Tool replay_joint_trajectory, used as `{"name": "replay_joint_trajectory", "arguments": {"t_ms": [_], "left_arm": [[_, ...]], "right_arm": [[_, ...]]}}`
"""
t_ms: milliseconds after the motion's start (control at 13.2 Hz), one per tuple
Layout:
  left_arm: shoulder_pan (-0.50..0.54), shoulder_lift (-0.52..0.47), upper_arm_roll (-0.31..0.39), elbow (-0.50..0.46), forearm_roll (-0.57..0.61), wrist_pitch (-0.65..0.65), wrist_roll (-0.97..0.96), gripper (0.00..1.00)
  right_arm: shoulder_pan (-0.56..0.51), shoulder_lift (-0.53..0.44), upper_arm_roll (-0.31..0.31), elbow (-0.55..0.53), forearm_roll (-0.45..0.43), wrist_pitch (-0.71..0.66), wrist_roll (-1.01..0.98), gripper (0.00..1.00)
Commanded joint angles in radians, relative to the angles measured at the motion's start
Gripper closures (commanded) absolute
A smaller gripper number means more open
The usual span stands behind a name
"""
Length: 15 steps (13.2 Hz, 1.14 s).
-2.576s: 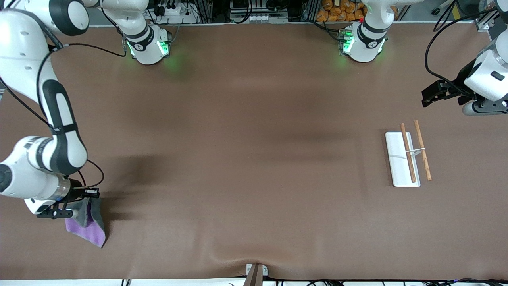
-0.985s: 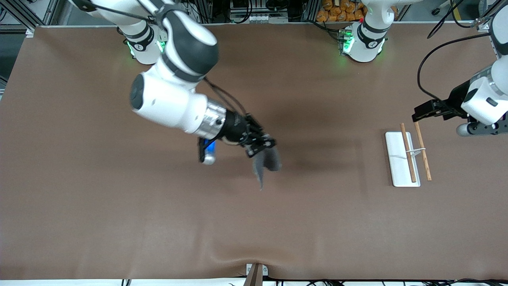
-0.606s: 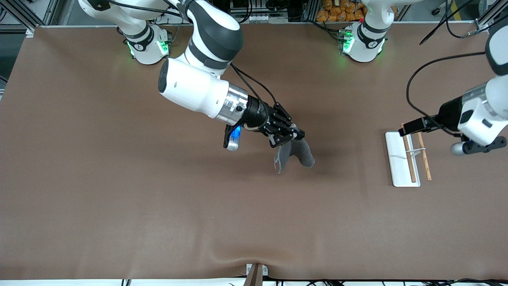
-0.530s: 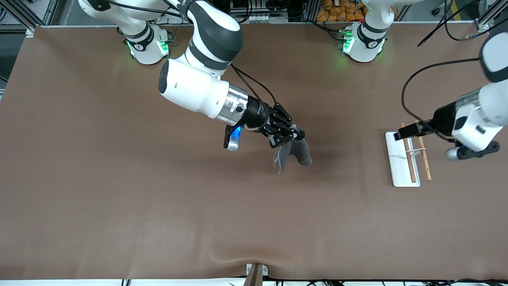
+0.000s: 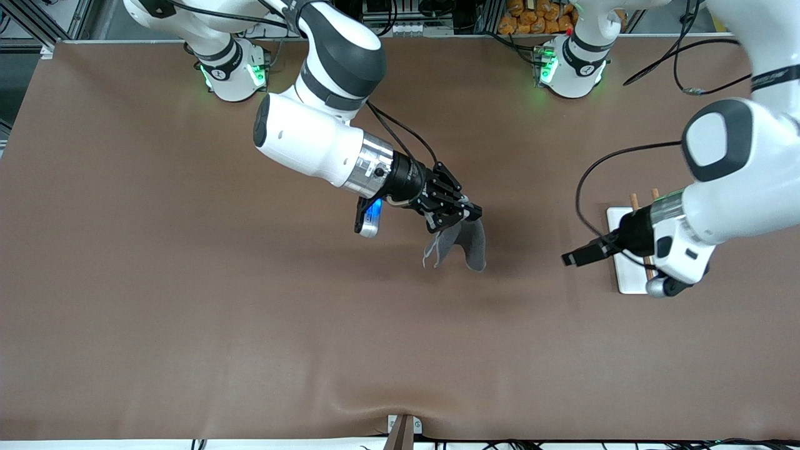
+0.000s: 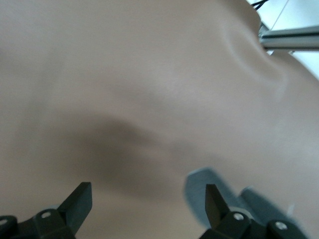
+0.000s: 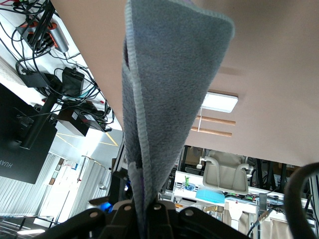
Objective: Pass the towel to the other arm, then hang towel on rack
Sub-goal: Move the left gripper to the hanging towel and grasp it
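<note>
The towel [image 5: 460, 245] hangs pinched in the right gripper [image 5: 470, 214] over mid-table; left gripper [image 5: 570, 259] beside the rack [image 5: 625, 282], fingers [image 6: 79, 200] spread empty.

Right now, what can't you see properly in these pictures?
- The rack: the left arm covers most of it in the front view.
- The towel's purple side: barely shows; grey faces every camera, pinched in the right hand.
- The left hand: the wrist view's edge cuts off its open fingers.
</note>
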Motion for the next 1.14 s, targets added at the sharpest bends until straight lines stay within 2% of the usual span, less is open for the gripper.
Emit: {"name": "replay_joint_trajectory", "arguments": {"t_ms": [0, 76, 303, 1061], "left_arm": [[-0.031, 0.032, 0.003, 0.036, -0.094, 0.056, -0.094, 0.00], [-0.053, 0.038, 0.003, 0.036, -0.136, 0.093, -0.139, 0.00], [-0.139, 0.076, 0.003, 0.057, -0.157, 0.172, -0.222, 0.00], [-0.216, 0.118, 0.004, 0.023, -0.145, 0.120, -0.342, 0.00]], "right_arm": [[0.013, 0.000, -0.010, 0.007, 0.025, 0.012, 0.015, 1.00], [0.013, 0.002, -0.010, 0.007, 0.025, 0.012, 0.013, 1.00], [0.013, 0.002, -0.010, 0.007, 0.025, 0.012, 0.013, 1.00], [0.010, -0.002, -0.012, 0.007, 0.024, 0.011, 0.016, 1.00]]}}
